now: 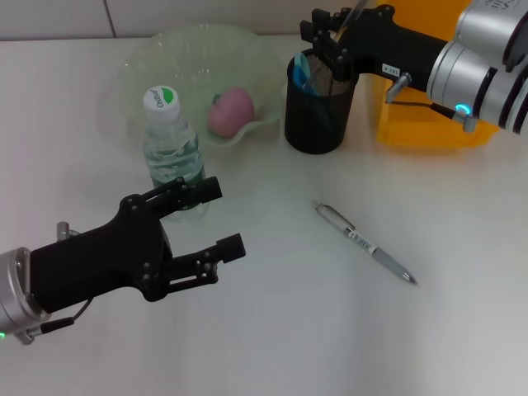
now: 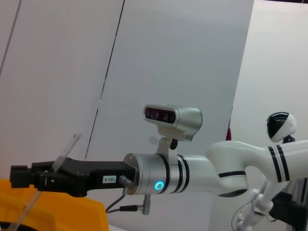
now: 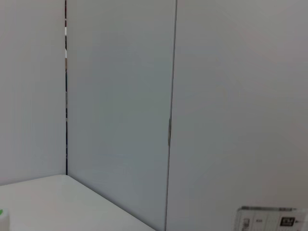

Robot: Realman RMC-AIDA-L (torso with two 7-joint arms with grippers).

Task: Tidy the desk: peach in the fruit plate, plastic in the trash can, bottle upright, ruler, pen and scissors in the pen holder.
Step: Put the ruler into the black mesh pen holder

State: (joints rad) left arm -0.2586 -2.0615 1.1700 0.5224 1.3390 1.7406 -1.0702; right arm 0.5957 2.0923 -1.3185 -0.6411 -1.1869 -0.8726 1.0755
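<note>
Legible text on the black gripper's label

Other arm's black gripper (image 2: 21, 177) sits low at one side, pinching a clear ruler (image 2: 65, 151) that sticks up at a tilt. Silver wrist with a glowing blue ring behind it, camera (image 2: 172, 119) on top. Orange bin (image 2: 53, 209) below, white walls behind.
</note>
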